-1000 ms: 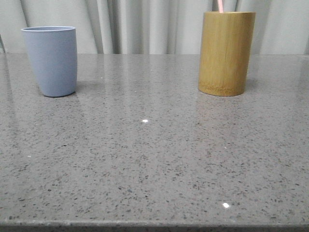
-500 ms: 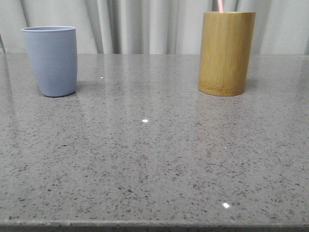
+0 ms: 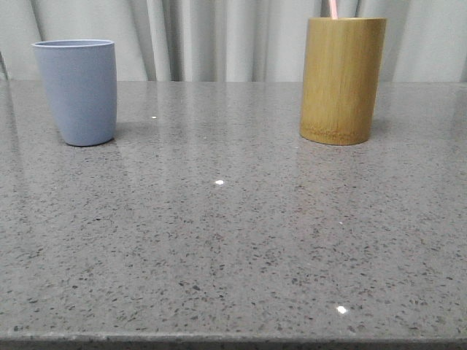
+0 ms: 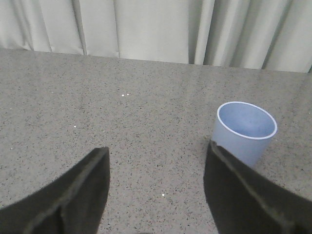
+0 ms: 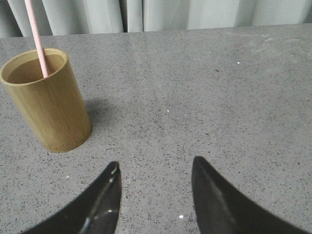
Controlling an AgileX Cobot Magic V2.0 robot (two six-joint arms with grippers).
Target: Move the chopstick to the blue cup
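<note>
Chopstick point(image 5: 37, 36) in bamboo holder point(image 3: 341, 80), blue cup point(image 3: 77, 91) seemingly empty, both hands spread, holding nothing

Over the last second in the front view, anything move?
Nothing visibly changed. The blue cup stands on the left of the table, and the chopstick still sticks up out of the bamboo holder on the right, both where they were.
</note>
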